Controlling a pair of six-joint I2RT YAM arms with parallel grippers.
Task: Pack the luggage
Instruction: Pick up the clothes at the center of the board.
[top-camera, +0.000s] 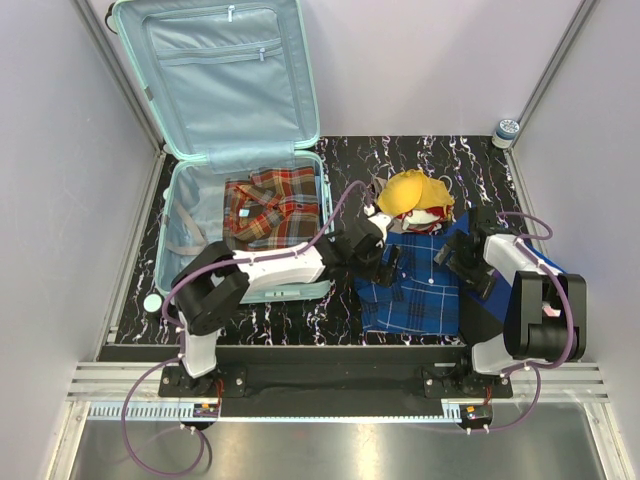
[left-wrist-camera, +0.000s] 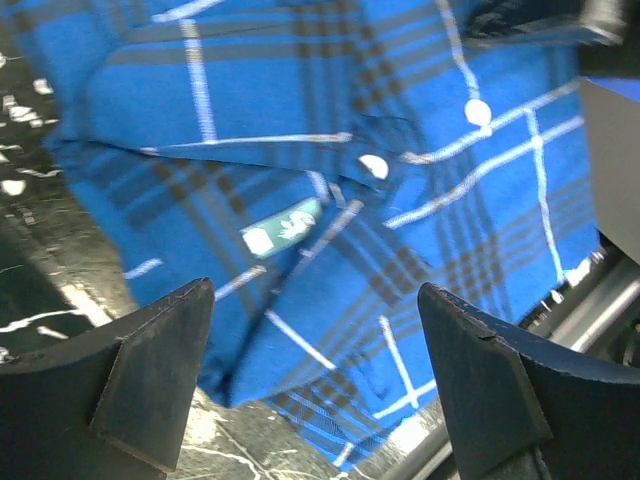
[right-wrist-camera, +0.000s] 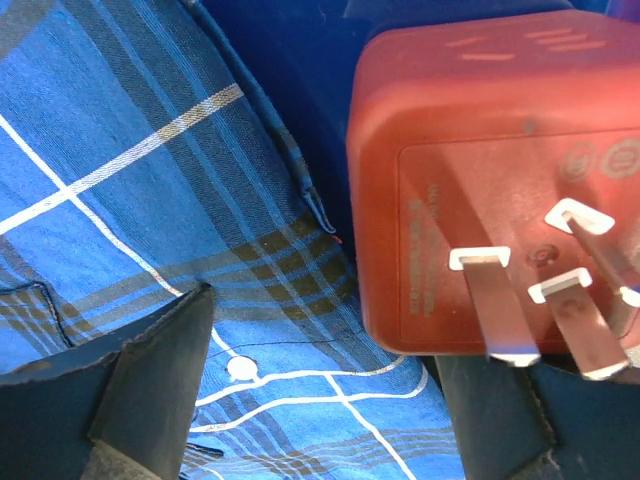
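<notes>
Overhead and wrist views of the two-arm rig. The luggage (top-camera: 195, 212), a mint-green hard-shell suitcase, lies open on the black marbled table (top-camera: 400, 155) well to the left of the left gripper (left-wrist-camera: 315, 290). Its lid (top-camera: 225, 70) stands up against the back wall beyond the base. A folded red plaid shirt (top-camera: 272, 208) lies in the base, in the half nearer that gripper, and the left forearm crosses above the base's near right corner. The left gripper has its fingers (left-wrist-camera: 150, 370) wide apart and holds nothing. Beneath and ahead of them lies a blue plaid shirt (top-camera: 410, 290), showing two white buttons (left-wrist-camera: 372, 166) and a teal label (left-wrist-camera: 285, 228) just beyond the fingertips. The right gripper (right-wrist-camera: 320, 320) hangs over the same shirt from its other side, fingers (right-wrist-camera: 140, 390) likewise spread, with nothing clamped between them. A red plug adapter (right-wrist-camera: 470, 170) with metal prongs sits by the finger on the right of its wrist view and overlaps that finger there; whether the two touch cannot be told. A yellow cap (top-camera: 412, 190) lies beyond both grippers, at the far end of the blue plaid shirt
</notes>
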